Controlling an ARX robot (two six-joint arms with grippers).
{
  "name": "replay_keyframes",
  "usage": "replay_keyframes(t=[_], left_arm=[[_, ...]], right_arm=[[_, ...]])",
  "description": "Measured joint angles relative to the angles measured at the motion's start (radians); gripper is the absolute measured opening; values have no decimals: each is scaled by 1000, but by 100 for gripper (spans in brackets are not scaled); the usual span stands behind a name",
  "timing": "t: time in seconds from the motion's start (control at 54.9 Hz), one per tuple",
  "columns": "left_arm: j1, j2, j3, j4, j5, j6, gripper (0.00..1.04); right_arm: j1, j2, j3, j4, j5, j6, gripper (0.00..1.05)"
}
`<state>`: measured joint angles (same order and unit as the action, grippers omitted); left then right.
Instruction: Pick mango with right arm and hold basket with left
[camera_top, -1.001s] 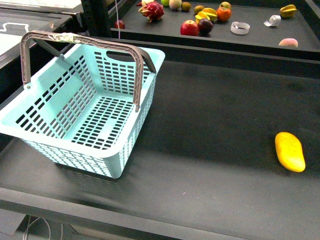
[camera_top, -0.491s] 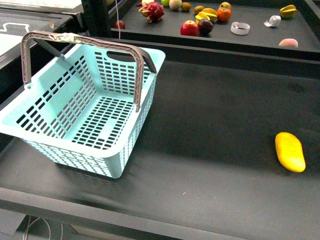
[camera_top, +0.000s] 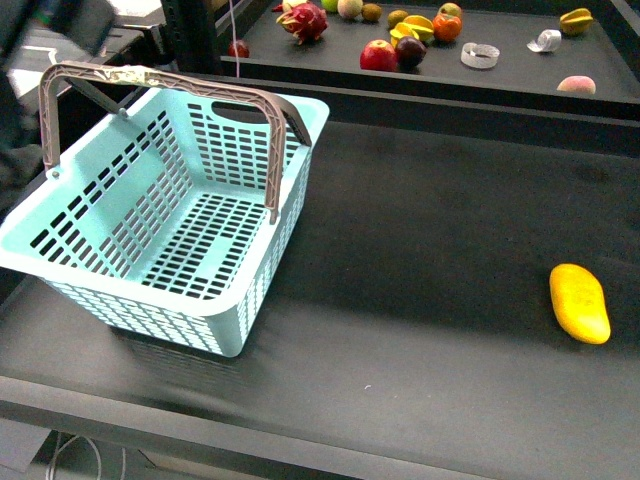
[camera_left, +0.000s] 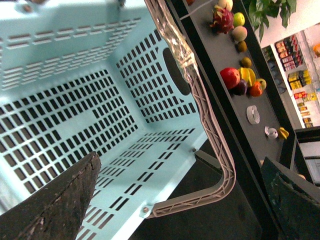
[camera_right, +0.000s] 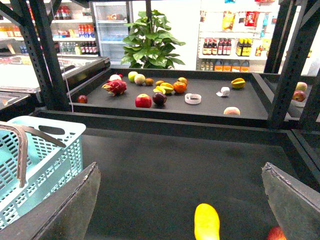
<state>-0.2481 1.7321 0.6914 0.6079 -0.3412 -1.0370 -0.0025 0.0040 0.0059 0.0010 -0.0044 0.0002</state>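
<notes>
The turquoise basket (camera_top: 170, 215) stands at the table's left with both grey-brown handles (camera_top: 270, 130) raised. The yellow mango (camera_top: 579, 303) lies alone near the right edge. A dark blur of my left arm (camera_top: 55, 22) shows at the top left corner, beside the basket's far handle. In the left wrist view my left gripper (camera_left: 180, 165) is open above the basket (camera_left: 75, 100), with one handle (camera_left: 202, 115) running between its fingers (camera_left: 55, 200). My right gripper (camera_right: 180, 170) is open and hangs above the table, with the mango (camera_right: 206, 222) below and between its fingers (camera_right: 295, 205).
A raised back shelf (camera_top: 520, 75) holds several fruits, among them a red apple (camera_top: 379, 55), a dragon fruit (camera_top: 304, 22) and a star fruit (camera_top: 576, 20). A red fruit (camera_right: 277, 234) lies well to the right of the mango. Dark rack posts (camera_right: 35, 55) flank the shelf.
A dark blur of my left arm has come into the front view's top left corner. The basket and the mango have not moved.
</notes>
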Motion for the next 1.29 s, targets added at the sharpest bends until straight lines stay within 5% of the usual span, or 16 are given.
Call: replay_keyframes(t=[0.364, 0.855, 1.092, 1.292], left_arm=[[-16, 349, 363, -58, 117, -98, 97], [6, 546, 683, -183, 142, -99, 96], [12, 554, 691, -188, 140, -98, 42], [13, 554, 681, -188, 143, -171, 10]], right_arm=[[0, 0, 0, 0, 0, 0, 96], [0, 0, 0, 0, 0, 0, 96], [0, 0, 0, 0, 0, 0, 96], [0, 0, 0, 0, 0, 0, 96]])
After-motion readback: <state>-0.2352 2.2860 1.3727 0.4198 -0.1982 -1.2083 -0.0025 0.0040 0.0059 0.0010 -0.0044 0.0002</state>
